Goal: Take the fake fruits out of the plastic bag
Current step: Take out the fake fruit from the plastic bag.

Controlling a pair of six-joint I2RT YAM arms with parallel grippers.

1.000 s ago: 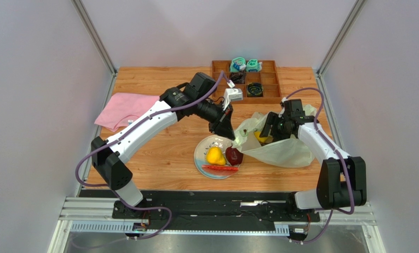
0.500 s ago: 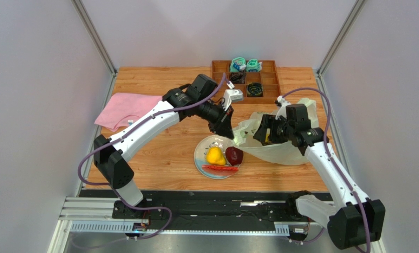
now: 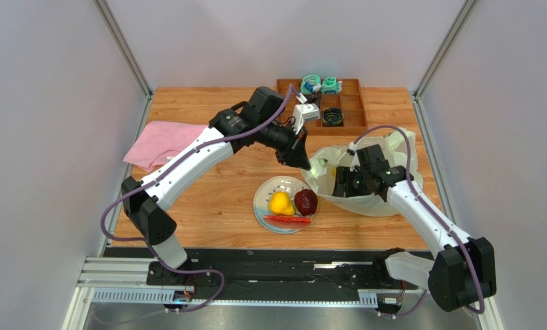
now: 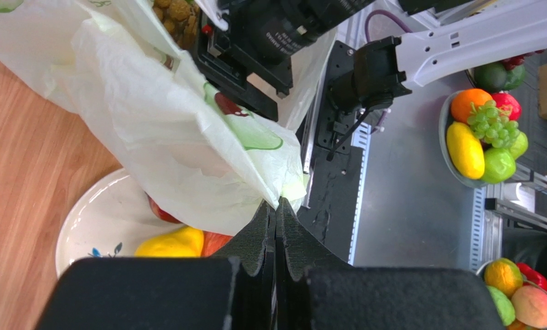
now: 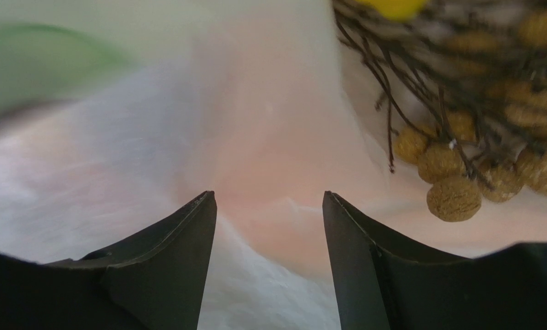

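While left fingers (image 4: 259, 237) pinch the bag (image 4: 179, 137), right fingers (image 5: 166, 268) gape.

A robotics lab cell: plain white panel walls (image 3: 42, 103) and aluminium corner posts (image 3: 122, 47) enclose a wooden table (image 3: 214, 199) with two robot arms (image 3: 186, 161) bolted on.

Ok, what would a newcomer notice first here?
The left pincer pinches up the edge of the plastic bag mid-table, by the plate. The right pincer sits open in the bag's mouth, beside a twiggy brown bunch. On the plate lie a yellow pear, a dark red fruit and a red slice.
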